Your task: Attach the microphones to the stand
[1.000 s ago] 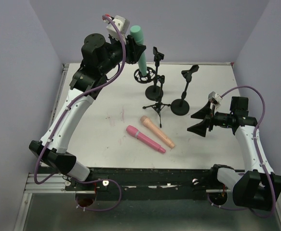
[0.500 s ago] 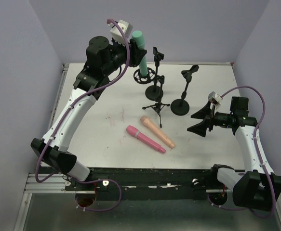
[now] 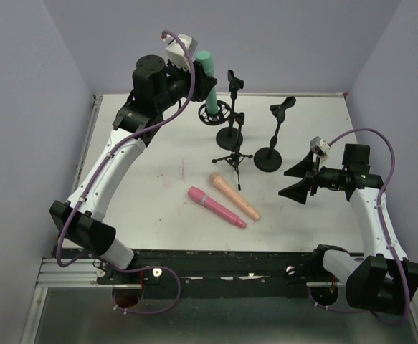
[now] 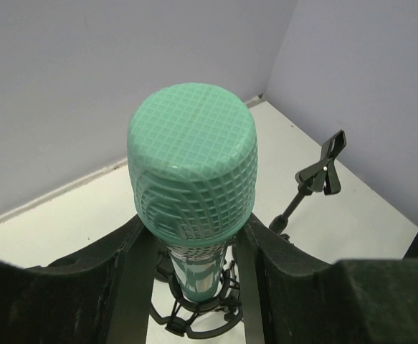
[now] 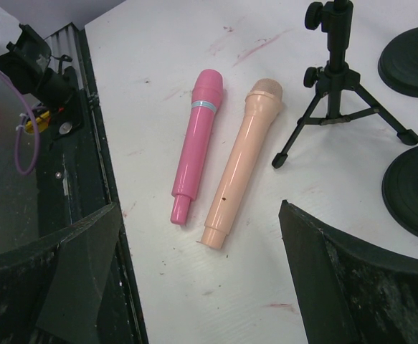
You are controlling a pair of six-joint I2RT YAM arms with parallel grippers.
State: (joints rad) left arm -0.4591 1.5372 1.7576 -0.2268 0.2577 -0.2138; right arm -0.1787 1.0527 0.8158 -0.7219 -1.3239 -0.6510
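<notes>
My left gripper [image 3: 207,84] is shut on the teal-green microphone [image 3: 207,72] and holds it upright, head up. Its lower end sits inside the black ring mount [image 3: 214,112] of the tripod stand. In the left wrist view the fingers flank the microphone [image 4: 192,172] just under its head, with the ring mount [image 4: 194,315] below. The pink microphone [image 3: 216,206] and the peach microphone [image 3: 234,196] lie side by side on the table. My right gripper [image 3: 295,180] is open and empty to their right. In the right wrist view they, pink [image 5: 196,140] and peach [image 5: 241,161], lie ahead of its jaws.
A black tripod stand [image 3: 234,156] with the ring mount on top stands in the middle. A round-base stand [image 3: 269,159] with an empty clip [image 3: 283,109] is to its right, and another round base [image 3: 229,135] behind. Purple walls close in at the back and sides.
My left gripper has lowered the teal-green microphone and set it more upright into the ring mount. The right arm and the two lying microphones have not moved.
</notes>
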